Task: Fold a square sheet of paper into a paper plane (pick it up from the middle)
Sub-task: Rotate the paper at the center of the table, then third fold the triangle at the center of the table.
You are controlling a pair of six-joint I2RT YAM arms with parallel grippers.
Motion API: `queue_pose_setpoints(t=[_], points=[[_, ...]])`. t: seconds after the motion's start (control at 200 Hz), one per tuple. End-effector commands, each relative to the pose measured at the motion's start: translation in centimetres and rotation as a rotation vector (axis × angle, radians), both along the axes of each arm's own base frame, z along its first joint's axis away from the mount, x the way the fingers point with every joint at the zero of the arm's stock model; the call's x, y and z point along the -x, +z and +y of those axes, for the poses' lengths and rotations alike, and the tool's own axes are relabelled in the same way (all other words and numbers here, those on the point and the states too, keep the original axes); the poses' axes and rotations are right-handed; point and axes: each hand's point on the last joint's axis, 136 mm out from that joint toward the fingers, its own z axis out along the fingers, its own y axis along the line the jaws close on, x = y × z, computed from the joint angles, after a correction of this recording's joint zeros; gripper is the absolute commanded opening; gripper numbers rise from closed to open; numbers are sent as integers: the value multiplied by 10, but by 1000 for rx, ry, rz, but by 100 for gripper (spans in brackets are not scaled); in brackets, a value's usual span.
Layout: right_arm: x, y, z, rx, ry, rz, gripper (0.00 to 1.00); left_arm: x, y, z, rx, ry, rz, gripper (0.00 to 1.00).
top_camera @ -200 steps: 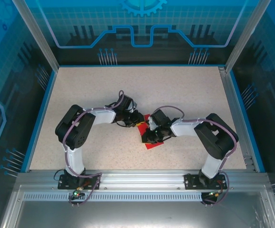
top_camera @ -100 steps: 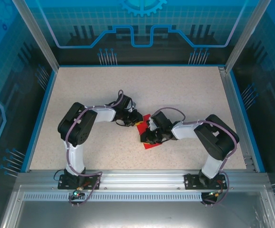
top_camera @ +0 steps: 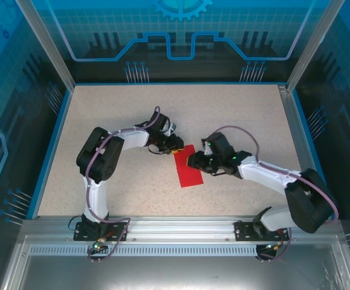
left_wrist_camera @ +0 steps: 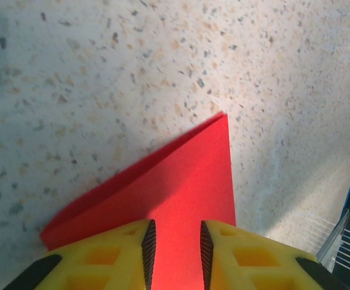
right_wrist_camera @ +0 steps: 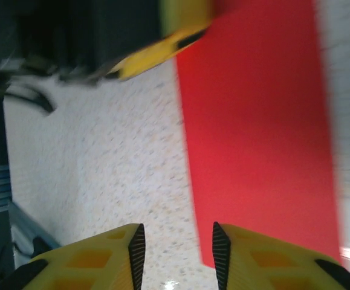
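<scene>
The red sheet of paper (top_camera: 188, 167) lies flat on the speckled table (top_camera: 108, 115), near the middle, between the two arms. It is no longer a square. From above it reads as a long narrow strip, and the left wrist view shows two layers meeting at a sharp corner, so I judge that the first fold in half is made and lying closed.

The left gripper (left_wrist_camera: 175, 234) sits over the far end of the strip, its yellow fingers (left_wrist_camera: 132, 248) a little apart with red paper showing in the gap. It may be pressing that end down, but the view is too close to say for sure.

The right gripper (right_wrist_camera: 176, 241) is beside the strip's right edge, fingers spread with nothing between them, one over bare table and one over the paper's edge. That view is blurred.

So the task looks to be at an early stage. There is no pointed nose, no centre ridge and no wings, and all of those folds are left to do before this is a plane
</scene>
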Motion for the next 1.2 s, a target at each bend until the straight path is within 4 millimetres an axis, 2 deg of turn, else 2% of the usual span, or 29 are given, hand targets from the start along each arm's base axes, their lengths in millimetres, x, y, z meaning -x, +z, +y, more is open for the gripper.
queue_pose_setpoints(t=[0.0, 0.245, 0.72, 0.925, 1.19], points=[[33, -41, -37, 163, 16, 154, 39, 7, 42, -11, 35, -64, -55, 30], [43, -51, -29, 154, 53, 199, 40, 29, 27, -13, 10, -56, -11, 28], [50, -76, -15, 187, 94, 262, 42, 29, -16, -6, -66, -45, 61, 24], [39, -67, 4, 96, 104, 220, 40, 37, -33, -2, -89, -52, 92, 24], [20, -56, 21, 46, 91, 191, 43, 39, -36, -1, -97, -64, 92, 24]])
